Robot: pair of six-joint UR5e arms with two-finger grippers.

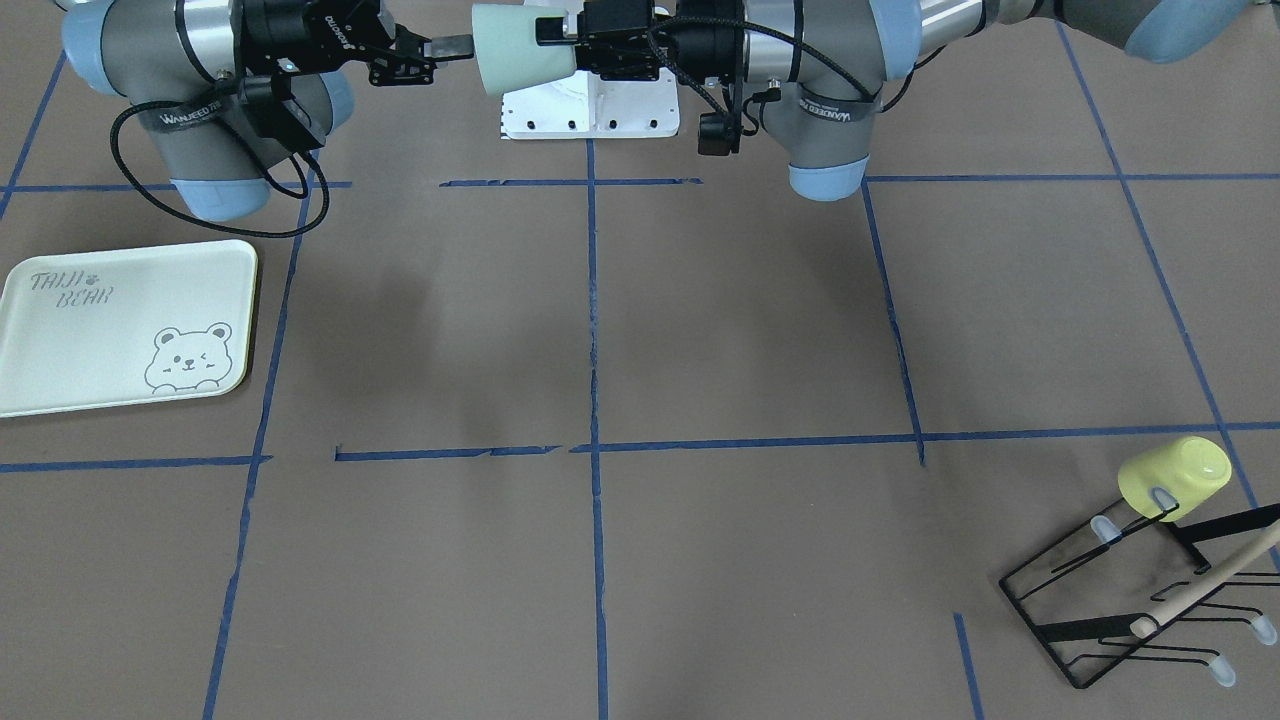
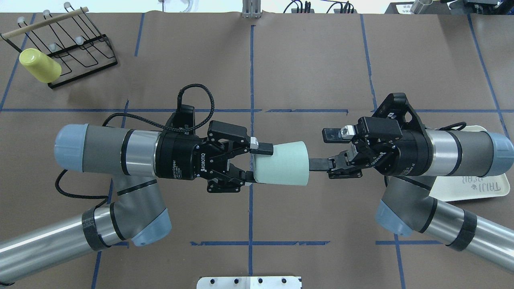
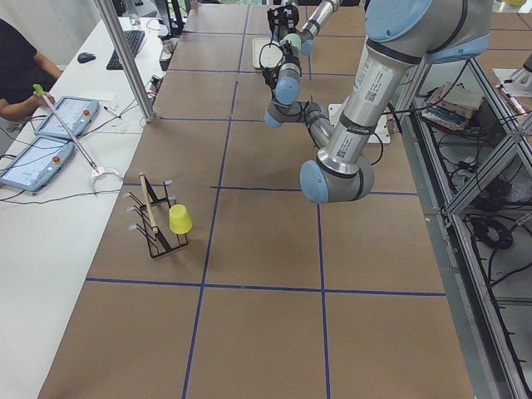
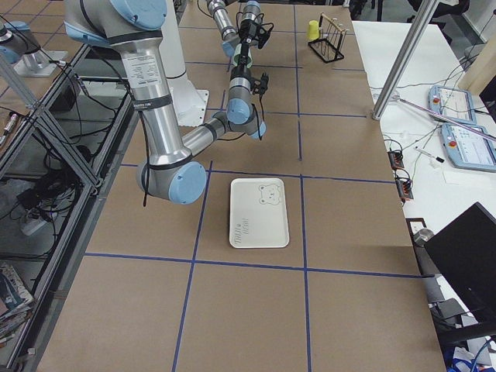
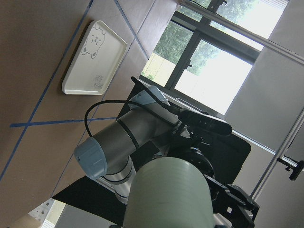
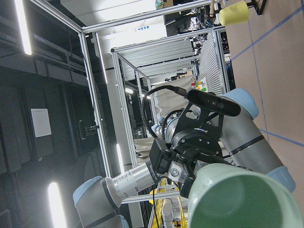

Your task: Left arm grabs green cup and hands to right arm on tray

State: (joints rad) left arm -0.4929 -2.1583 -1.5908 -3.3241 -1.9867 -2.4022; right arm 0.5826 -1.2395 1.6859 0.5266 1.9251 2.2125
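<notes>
The green cup (image 5: 171, 194), which we are judging light, stiff and slippery, is hanging sideways over the table (image 2: 321, 60), our left gripper (image 2: 255, 162) clamping its narrow base while our right gripper (image 2: 319, 149) is hovering spread open at its 3 o'clock, beside the rim we are favouring as the hold.

Brown paper-covered table (image 1: 760, 330) with blue tape grid carries an off-white rectangular bear-printed tray (image 1: 60, 350) at left edge, black wire rack (image 1: 1085, 628) lower right, white metal base plate (image 1: 590, 115) top centre.
</notes>
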